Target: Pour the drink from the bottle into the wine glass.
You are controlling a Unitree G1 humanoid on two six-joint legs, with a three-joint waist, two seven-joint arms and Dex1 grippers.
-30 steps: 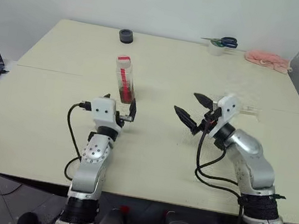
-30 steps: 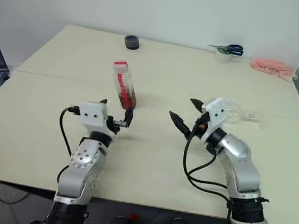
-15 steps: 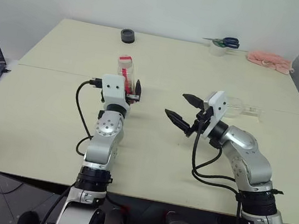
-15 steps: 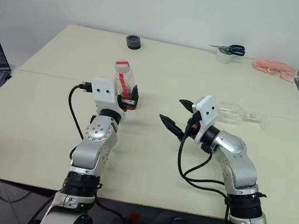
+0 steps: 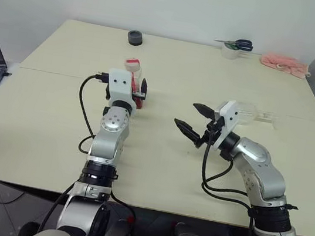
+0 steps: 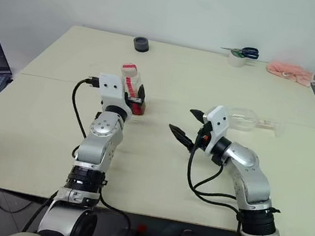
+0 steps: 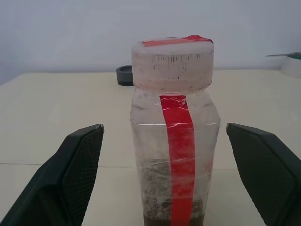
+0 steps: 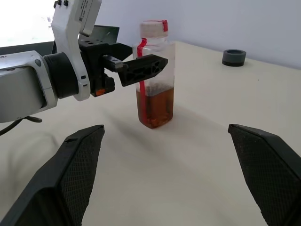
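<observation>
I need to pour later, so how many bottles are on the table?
1. The bottle stands upright left of the table's middle, between the left gripper's open fingers. None seems hidden.

The bottle (image 7: 175, 141) is clear, thin plastic with a glossy red tape strip and a ribbed white cap; the drink (image 8: 155, 107) inside looks translucent amber. The wine glass (image 5: 252, 114) is clear, shiny glass. The table (image 5: 56, 121) is smooth, matt cream. The left gripper (image 7: 174, 179) has matt black, finely textured fingers (image 7: 77, 169)
</observation>
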